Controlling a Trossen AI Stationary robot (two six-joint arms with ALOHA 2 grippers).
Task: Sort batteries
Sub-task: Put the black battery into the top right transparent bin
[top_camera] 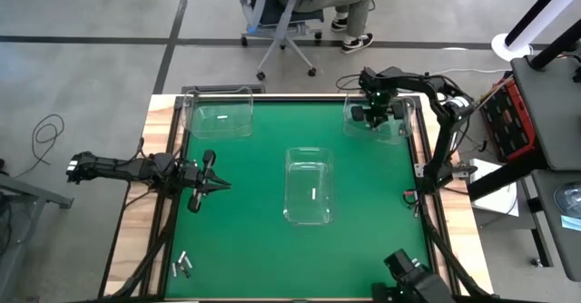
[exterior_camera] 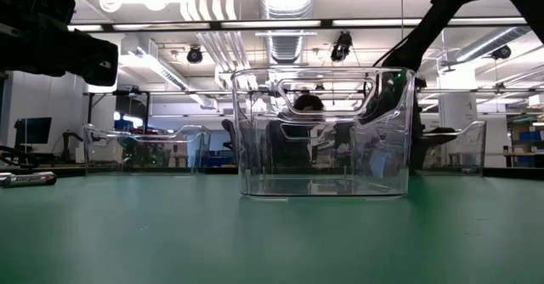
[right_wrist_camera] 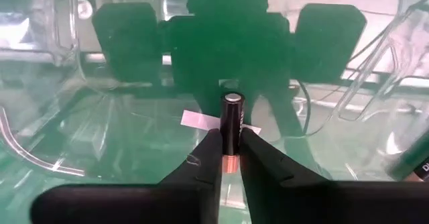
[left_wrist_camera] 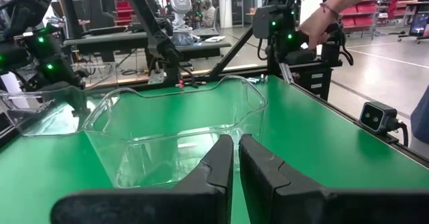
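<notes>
Three clear bins stand on the green table: one far left (top_camera: 218, 117), one in the centre (top_camera: 309, 185), one far right (top_camera: 377, 122). Several batteries (top_camera: 182, 265) lie near the table's near left corner. One white label lies in the centre bin and another (top_camera: 221, 120) in the far left bin. My right gripper (top_camera: 372, 112) hangs over the far right bin, shut on a dark battery (right_wrist_camera: 232, 127). My left gripper (top_camera: 216, 185) stands shut and empty, left of the centre bin (left_wrist_camera: 174, 137). My right gripper pinches the dark battery between its two fingertips (right_wrist_camera: 209, 150), at the battery's copper-coloured end (right_wrist_camera: 230, 162). The fingers point down into the far right bin. The battery lies along the fingers, its silvery end (right_wrist_camera: 232, 98) sticking out past them, clear of the bin's floor.
A white label (right_wrist_camera: 198, 120) lies on the far right bin's floor. A person's hand (left_wrist_camera: 322, 23) shows at the table's near right corner, and a person sits on a chair (top_camera: 290, 13) behind the far edge. A black arm part hangs over the table's near right part.
</notes>
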